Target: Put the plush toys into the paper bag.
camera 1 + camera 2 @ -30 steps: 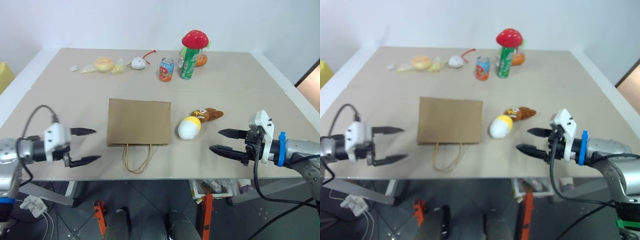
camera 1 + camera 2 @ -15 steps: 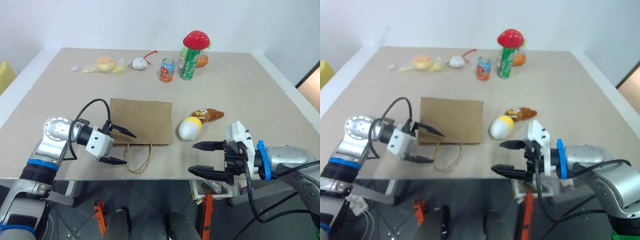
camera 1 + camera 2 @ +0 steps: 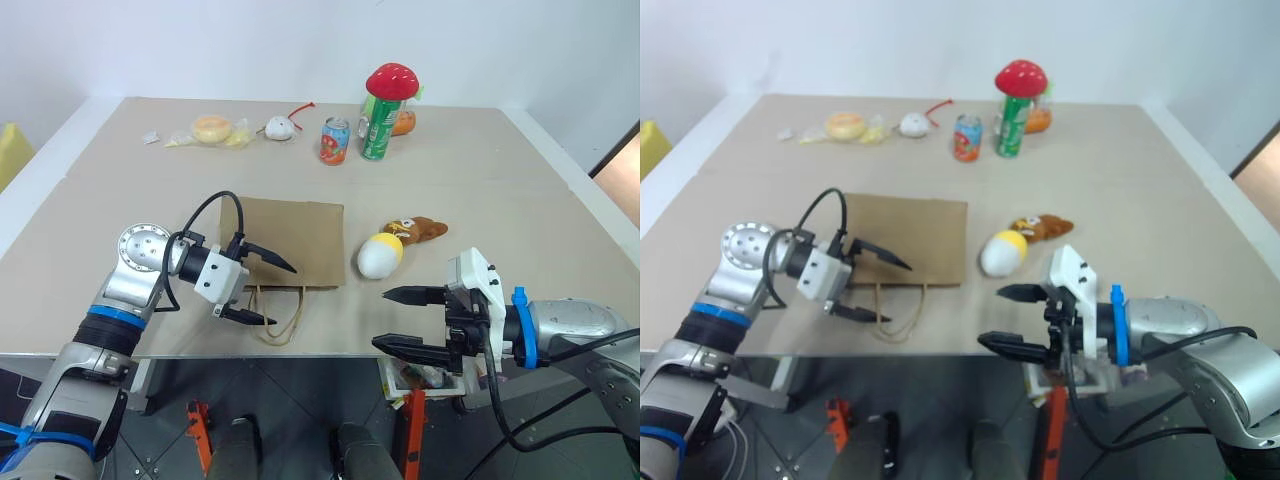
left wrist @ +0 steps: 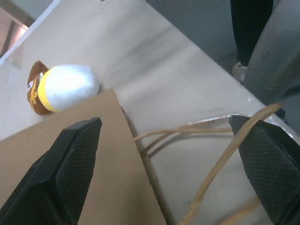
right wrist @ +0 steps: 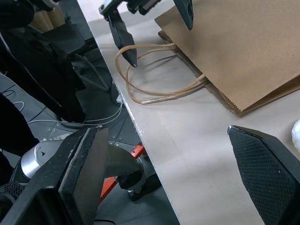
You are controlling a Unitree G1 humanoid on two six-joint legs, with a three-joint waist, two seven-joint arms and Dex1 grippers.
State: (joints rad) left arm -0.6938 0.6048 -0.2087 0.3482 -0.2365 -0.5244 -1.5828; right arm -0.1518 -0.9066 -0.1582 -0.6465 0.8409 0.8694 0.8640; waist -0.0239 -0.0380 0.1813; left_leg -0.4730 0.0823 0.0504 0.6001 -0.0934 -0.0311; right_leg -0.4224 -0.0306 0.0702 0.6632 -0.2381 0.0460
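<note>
Two cans (image 3: 333, 139), red mushroom (image 3: 391, 79)

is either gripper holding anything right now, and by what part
Nothing is held. The left gripper is open over the handle end of the flat paper bag; the right gripper is open near the table edge.

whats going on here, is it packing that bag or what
Nothing is packed yet. The paper bag lies flat on the table, handles toward the robot. The left gripper is open at the bag's mouth, its fingers either side of the handles, holding nothing. The right gripper hangs open at the table's near edge. Both plush toys, the white and yellow one and the brown one, lie on the table beside the bag.
</note>
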